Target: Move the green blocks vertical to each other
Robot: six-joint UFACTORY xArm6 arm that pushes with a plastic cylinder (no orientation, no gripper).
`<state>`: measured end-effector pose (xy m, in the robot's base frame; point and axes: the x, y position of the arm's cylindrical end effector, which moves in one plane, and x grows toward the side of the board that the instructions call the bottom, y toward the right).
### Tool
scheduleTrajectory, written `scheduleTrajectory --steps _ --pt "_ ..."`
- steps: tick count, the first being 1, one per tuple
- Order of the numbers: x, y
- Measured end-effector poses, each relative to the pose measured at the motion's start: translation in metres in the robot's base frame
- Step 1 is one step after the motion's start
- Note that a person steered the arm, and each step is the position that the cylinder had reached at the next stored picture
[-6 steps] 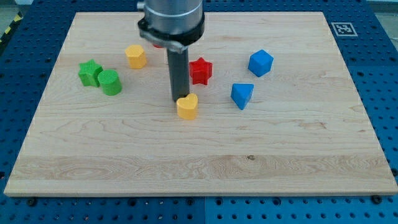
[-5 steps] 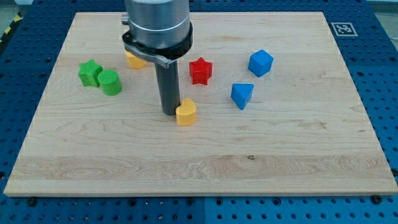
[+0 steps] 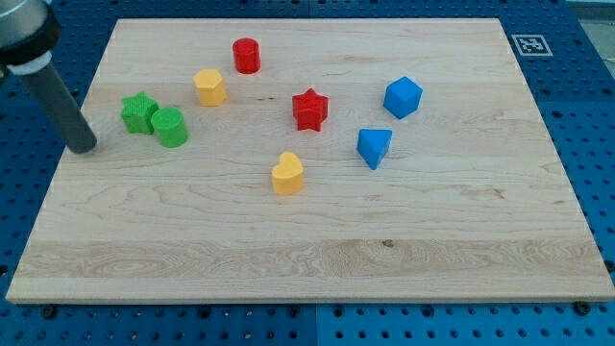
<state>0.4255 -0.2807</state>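
A green star block and a green cylinder block sit touching each other at the board's left, the cylinder to the lower right of the star. My tip rests on the board to the left of and slightly below the green star, apart from it.
A yellow hexagon block, a red cylinder, a red star, a yellow heart-shaped block, a blue cube and a blue triangular block lie across the wooden board.
My tip has moved from beside the yellow heart-shaped block far to the view's left, now left of the green star. The red cylinder has come into sight. The yellow heart-shaped block has moved slightly toward the front; no other block has moved.
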Motion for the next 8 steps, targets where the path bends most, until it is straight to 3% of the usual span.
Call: scheduleTrajectory --steps 2,3,8 --pt "-0.07 -0.001" --pt "-0.078 -0.001" --pt "-0.037 0.071"
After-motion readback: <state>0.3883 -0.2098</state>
